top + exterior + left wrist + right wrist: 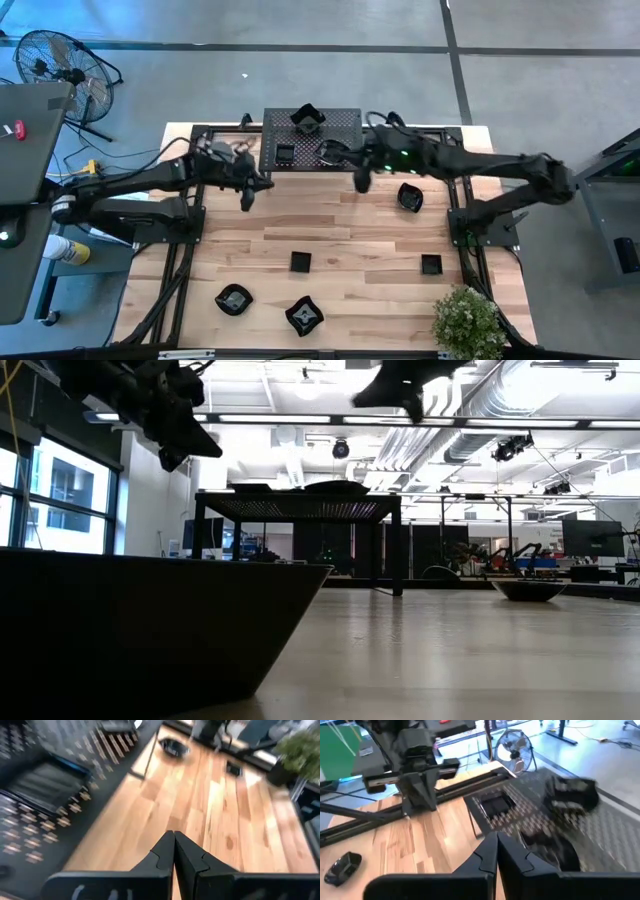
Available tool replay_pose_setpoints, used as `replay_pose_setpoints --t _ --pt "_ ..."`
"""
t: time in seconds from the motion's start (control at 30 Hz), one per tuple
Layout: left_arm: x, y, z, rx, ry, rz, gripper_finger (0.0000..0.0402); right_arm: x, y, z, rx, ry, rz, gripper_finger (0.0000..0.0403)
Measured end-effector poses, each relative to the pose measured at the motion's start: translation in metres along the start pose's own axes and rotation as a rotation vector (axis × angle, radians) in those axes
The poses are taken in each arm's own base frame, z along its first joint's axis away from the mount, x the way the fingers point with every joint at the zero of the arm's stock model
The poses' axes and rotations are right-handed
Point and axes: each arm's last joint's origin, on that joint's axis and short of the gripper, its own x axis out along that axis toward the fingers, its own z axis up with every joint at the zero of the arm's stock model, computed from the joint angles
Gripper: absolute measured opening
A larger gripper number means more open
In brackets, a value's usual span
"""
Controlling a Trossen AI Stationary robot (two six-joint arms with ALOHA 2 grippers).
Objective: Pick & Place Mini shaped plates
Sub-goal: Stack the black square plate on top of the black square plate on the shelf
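Note:
Small glossy black plates lie scattered on the wooden table: a rounded one (410,196), two square ones (300,262) (431,265), and two wavy-rimmed ones (234,299) (304,316) near the front edge. More sit on top of the black perforated rack (345,125): a wavy one (307,118), a square one (285,153) and one more. My left gripper (247,200) hangs shut above bare wood just in front of the rack's left corner. My right gripper (361,183) hangs shut above the rack's right part, left of the rounded plate. Both hold nothing.
The rack stands on legs at the table's far edge (300,505). A potted plant (466,320) occupies the near right corner. The arms' black frames run along both table sides. One plate (150,630) sits right before the low camera. Bare wood lies mid-table.

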Motion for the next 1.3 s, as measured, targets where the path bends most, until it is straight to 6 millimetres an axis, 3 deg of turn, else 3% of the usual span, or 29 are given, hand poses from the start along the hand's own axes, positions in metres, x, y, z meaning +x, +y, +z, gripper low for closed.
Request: replay_pose_setpoints --t 0.23,0.47,0.63,0.9,1.1,1.3 --pt "0.03 -0.032 -0.017 -0.023 0.143 0.028 0.0001 -0.062 -0.012 -0.018 0.019 -0.088 0.01 0.0002" --pt "0.064 -0.069 -0.027 -0.022 0.276 0.035 0.0001 -0.101 -0.025 -0.034 -0.001 -0.16 -0.002 0.0002" --pt "0.09 -0.084 -0.038 -0.089 0.392 0.05 0.0009 -0.112 -0.031 -0.05 -0.002 -0.152 0.051 0.0003" --pt "0.132 -0.111 -0.047 -0.015 0.513 -0.002 0.0083 -0.116 -0.031 -0.061 -0.029 -0.121 0.14 0.0004" --pt "0.159 -0.116 -0.053 0.031 0.586 -0.039 0.0106 -0.115 -0.029 -0.061 -0.058 -0.11 0.193 0.0003" --pt "0.17 -0.114 -0.066 0.056 0.649 -0.039 0.0106 -0.116 -0.028 -0.062 -0.068 -0.102 0.23 0.0006"
